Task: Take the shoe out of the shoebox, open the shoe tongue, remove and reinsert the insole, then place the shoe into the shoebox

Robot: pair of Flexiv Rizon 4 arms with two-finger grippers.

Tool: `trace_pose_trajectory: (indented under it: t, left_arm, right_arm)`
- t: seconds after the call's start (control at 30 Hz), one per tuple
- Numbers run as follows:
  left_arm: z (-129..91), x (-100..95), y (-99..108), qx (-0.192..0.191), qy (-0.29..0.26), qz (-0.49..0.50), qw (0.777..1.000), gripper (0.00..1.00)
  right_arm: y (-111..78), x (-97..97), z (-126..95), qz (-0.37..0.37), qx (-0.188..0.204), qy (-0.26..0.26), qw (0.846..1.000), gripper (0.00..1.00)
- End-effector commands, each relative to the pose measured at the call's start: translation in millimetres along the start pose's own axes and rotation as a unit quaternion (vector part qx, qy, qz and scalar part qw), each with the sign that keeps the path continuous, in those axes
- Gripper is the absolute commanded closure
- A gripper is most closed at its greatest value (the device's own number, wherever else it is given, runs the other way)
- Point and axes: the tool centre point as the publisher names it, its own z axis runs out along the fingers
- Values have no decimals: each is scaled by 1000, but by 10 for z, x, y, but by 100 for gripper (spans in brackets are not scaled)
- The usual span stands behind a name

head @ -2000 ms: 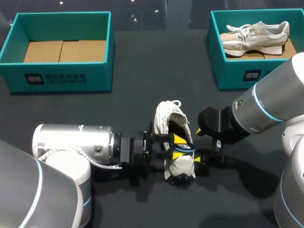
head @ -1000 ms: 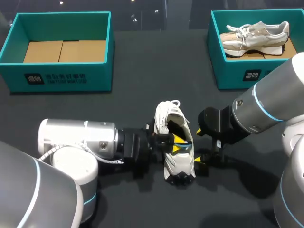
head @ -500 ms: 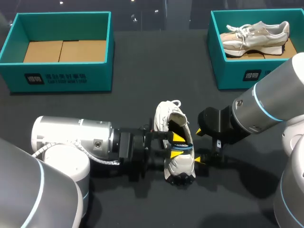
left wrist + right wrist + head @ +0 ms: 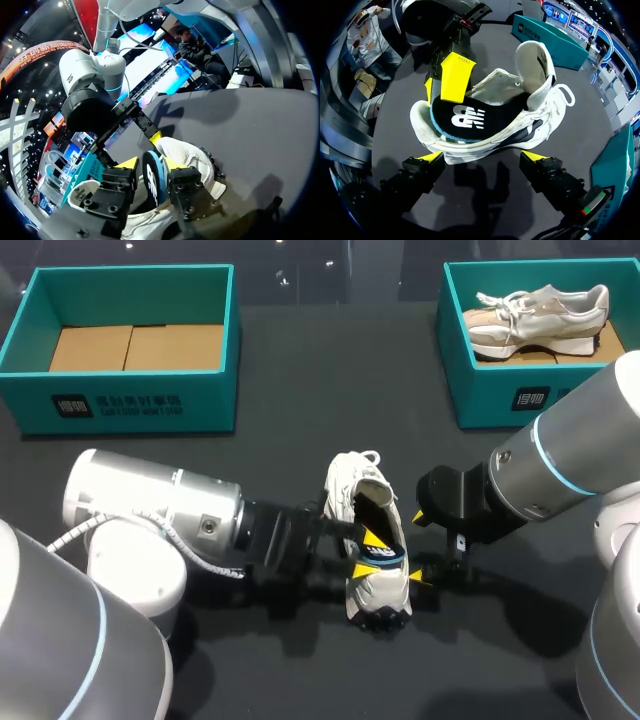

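At mid-table the shoe (image 4: pixel 368 540) stands upright; left gripper (image 4: pixel 372 550) clamped on its insole (image 4: pixel 152 177), right gripper (image 4: pixel 484 157) spread astride it, apparently not touching. Risk: the unbraced shoe shifts along with the insole.

Item: left gripper (image 4: pixel 151 166), lower middle, both yellow-tipped fingers pressed against a black, blue-edged insole (image 4: pixel 152 184) that stands on edge between them. White shoe (image 4: pixel 192 156) beneath and just ahead of it, lying on the dark table (image 4: pixel 250 120). Beyond, right arm (image 4: pixel 90 100), one yellow fingertip (image 4: pixel 156 138) just beside the shoe.
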Motion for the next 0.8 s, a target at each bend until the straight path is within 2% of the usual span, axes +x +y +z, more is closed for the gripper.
trace_pose_trajectory:
  t: [0.03, 0.43, 0.8]
  left_arm:
    - [-79, -20, 15, -7, 50, -4, 999, 68]
    - [-392, -7, 50, -27, 118, -3, 993, 66]
    - [-783, -42, 64, -41, 179, -16, 983, 66]
  right_arm:
    - [-41, 17, -81, 1, 1, -6, 1000, 0]
    - [-318, -50, -531, 20, 22, -16, 999, 0]
    - [-540, -123, -835, 26, 37, -7, 999, 0]
